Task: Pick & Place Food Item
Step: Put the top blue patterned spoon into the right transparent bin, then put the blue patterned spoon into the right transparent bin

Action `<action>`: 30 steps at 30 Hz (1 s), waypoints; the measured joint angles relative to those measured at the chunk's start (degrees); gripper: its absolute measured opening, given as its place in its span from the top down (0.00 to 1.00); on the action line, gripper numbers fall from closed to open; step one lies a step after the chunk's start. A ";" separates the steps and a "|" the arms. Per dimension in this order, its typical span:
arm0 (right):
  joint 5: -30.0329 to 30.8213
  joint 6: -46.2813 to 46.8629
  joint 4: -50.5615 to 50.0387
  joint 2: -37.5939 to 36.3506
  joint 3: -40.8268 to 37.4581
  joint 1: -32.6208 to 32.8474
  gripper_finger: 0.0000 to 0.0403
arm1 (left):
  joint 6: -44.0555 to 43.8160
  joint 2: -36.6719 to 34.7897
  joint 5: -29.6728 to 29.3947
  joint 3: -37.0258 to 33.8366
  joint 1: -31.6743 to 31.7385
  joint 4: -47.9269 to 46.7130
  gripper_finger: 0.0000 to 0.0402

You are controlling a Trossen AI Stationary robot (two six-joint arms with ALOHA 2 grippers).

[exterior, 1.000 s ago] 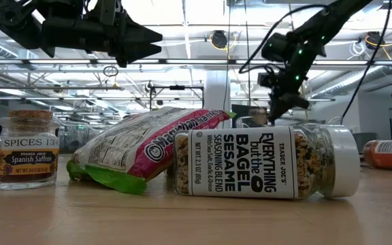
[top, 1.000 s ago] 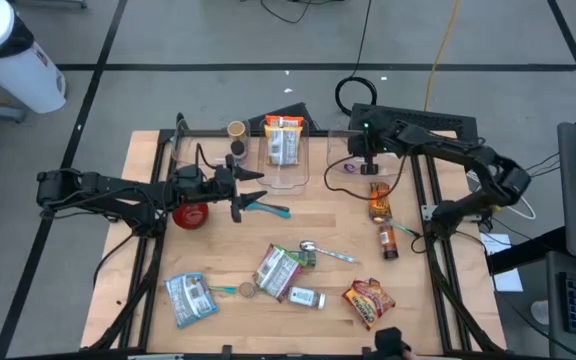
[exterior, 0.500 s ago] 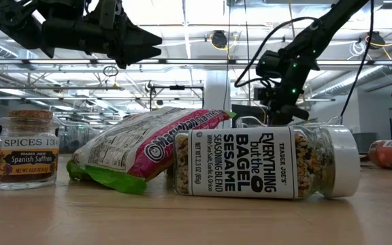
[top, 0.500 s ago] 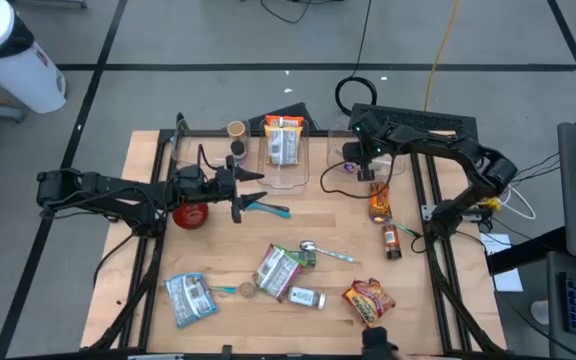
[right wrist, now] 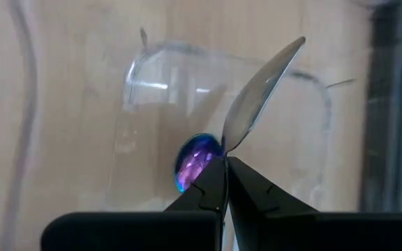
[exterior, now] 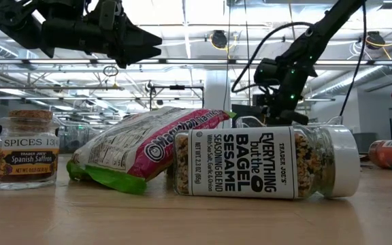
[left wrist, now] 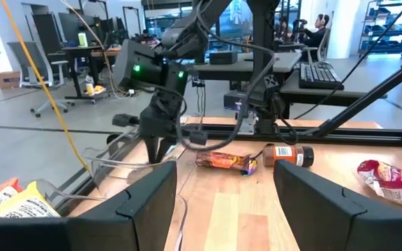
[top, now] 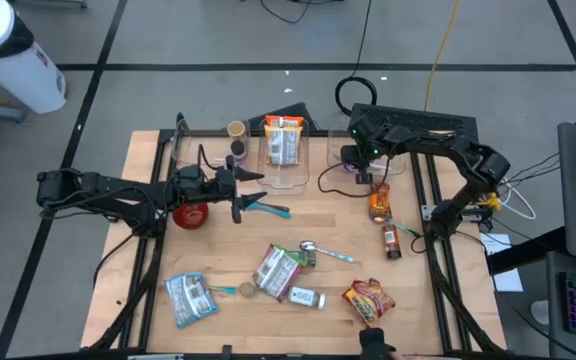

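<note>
My right gripper (top: 356,158) hangs over a clear plastic container (right wrist: 135,84) at the table's far right and is shut on a spoon with a silver bowl (right wrist: 257,94). It also shows in the low view (exterior: 275,109) and in the left wrist view (left wrist: 160,146). My left gripper (top: 255,195) is open and empty above the table's left middle, near a teal-handled tool (top: 271,209). A snack bag (top: 284,140) stands in a second clear container (top: 290,182) at the far middle. My right gripper pinches the spoon between its two fingers at the neck (right wrist: 223,152), where the silver bowl meets the handle. The fingers come from above, pointing down. The bowl sticks out to one side and the handle runs back up between the fingers. Whether the bowl touches the container's bottom I cannot tell.
A pink-green bag (top: 276,268), a sesame jar (top: 306,298), a saffron jar (top: 248,290), a blue bag (top: 190,297) and a red bag (top: 368,300) lie near the front. A bottle and an orange snack packet lie at the right. A red-lidded can (top: 190,213) sits under the left arm.
My right gripper has gone down and a little toward the table's front edge over the clear container, still shut on the spoon.
</note>
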 joint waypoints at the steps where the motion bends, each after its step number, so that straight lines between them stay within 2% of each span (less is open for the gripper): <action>1: 0.12 0.26 -0.39 0.16 -0.07 0.02 1.00 | -0.02 0.00 0.00 0.00 0.02 -0.09 0.38; 11: 0.29 2.33 1.75 2.19 -0.09 0.09 0.98 | -0.02 0.00 0.00 0.00 0.02 -0.85 0.38; 24: 0.30 4.50 6.73 1.63 -0.04 0.13 0.76 | -0.02 0.00 0.02 0.00 0.02 -0.99 0.38; 30: 0.51 5.82 6.87 -1.53 -0.04 0.50 0.70 | 0.01 0.00 0.00 0.00 0.01 -1.02 0.38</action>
